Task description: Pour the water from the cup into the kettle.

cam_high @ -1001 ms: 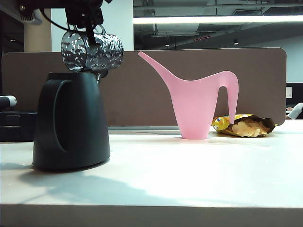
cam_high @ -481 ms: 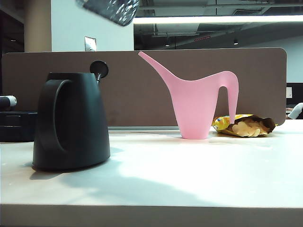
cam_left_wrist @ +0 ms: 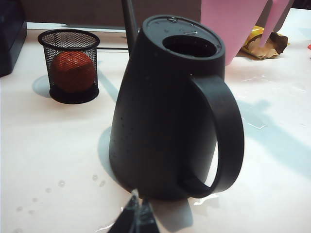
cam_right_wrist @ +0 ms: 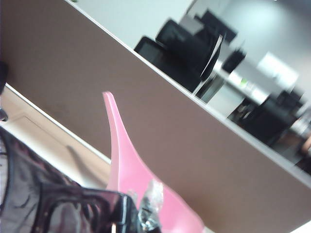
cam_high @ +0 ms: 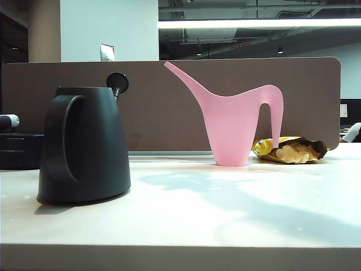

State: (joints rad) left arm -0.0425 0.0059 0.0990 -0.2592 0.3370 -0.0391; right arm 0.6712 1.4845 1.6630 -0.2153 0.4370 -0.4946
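Observation:
The black kettle (cam_high: 84, 147) stands on the left of the table, its thin, round-headed spout rising behind it. In the left wrist view the kettle (cam_left_wrist: 165, 107) fills the middle, round top opening (cam_left_wrist: 189, 46) uncovered, loop handle facing me. My left gripper (cam_left_wrist: 136, 217) hovers low just in front of its base, fingers together, holding nothing. The dark translucent cup (cam_right_wrist: 34, 204) shows only in the right wrist view, where my right gripper (cam_right_wrist: 138, 209) is shut on its thin handle. Neither gripper nor the cup appears in the exterior view.
A pink watering can (cam_high: 237, 118) stands mid-table, an open chips bag (cam_high: 290, 149) behind it to the right. A black mesh holder (cam_left_wrist: 70, 65) with something red inside sits beyond the kettle. Water drops lie on the table (cam_left_wrist: 58, 184). A brown partition (cam_high: 158, 107) closes the back.
The cup, held tipped over the kettle's top a second ago, has risen and swung right out of the exterior view. Its shadow on the table has slid to the right.

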